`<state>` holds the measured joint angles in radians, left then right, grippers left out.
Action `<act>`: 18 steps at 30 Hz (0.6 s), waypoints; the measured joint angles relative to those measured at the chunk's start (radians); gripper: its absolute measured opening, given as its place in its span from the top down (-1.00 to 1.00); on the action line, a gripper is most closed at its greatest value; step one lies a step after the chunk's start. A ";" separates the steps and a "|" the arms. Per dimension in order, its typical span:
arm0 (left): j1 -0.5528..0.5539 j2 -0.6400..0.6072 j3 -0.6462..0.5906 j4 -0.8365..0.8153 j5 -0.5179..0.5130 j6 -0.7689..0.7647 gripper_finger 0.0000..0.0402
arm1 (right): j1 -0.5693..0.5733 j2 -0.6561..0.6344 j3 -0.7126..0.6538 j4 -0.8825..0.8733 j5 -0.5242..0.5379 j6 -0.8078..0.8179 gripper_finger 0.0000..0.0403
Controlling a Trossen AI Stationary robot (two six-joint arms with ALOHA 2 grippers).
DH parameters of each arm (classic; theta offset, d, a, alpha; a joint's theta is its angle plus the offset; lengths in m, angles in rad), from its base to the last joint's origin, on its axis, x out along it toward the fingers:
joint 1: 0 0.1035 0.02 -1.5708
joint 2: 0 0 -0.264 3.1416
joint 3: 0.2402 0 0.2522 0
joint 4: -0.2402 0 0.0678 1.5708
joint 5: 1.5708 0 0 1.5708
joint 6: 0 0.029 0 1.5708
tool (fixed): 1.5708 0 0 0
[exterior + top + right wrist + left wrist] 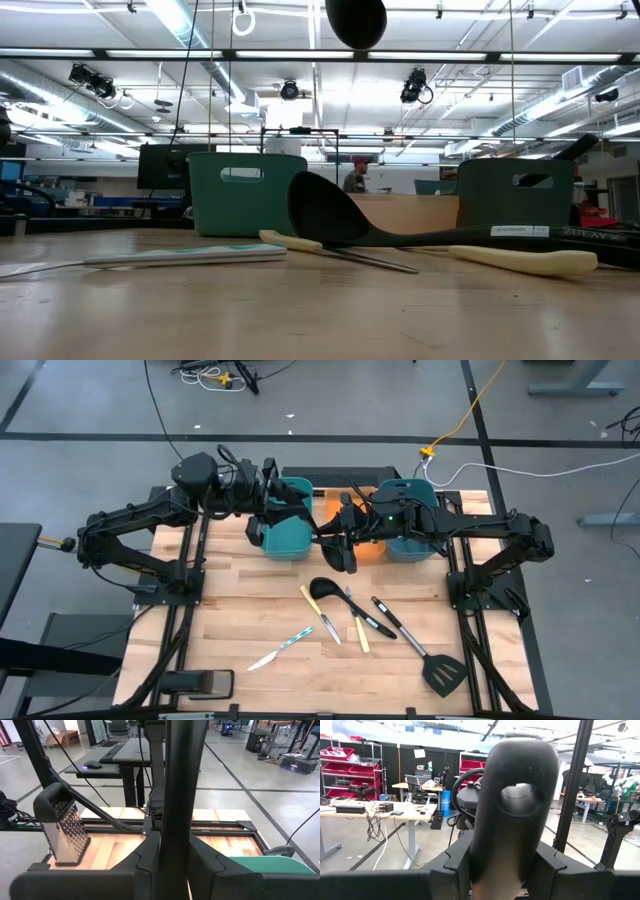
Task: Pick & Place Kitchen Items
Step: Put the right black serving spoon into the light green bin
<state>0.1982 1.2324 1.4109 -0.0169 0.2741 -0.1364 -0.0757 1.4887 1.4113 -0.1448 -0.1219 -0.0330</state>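
Overhead, each tool (268, 510) (345, 540) grips a black utensil handle (512, 815) upright.

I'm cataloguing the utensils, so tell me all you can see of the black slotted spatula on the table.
The black slotted spatula lies flat on the wooden table, nearest the right front corner. Its broad, squarish slotted blade points toward that corner; its slim handle runs back toward the other utensils. It looks like matte plastic. No gripper touches it.
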 joint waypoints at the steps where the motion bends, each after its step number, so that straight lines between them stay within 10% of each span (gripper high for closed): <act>1: 0.000 0.000 0.000 0.000 0.000 0.001 0.32 | 0.000 0.000 0.000 0.000 0.001 0.000 0.62; 18: 0.000 -0.002 0.001 -0.027 -0.016 0.011 0.32 | 0.000 0.000 0.000 -0.004 0.001 -0.002 0.62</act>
<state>0.1978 1.2304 1.4120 -0.0437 0.2584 -0.1249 -0.0761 1.4887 1.4113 -0.1486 -0.1206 -0.0349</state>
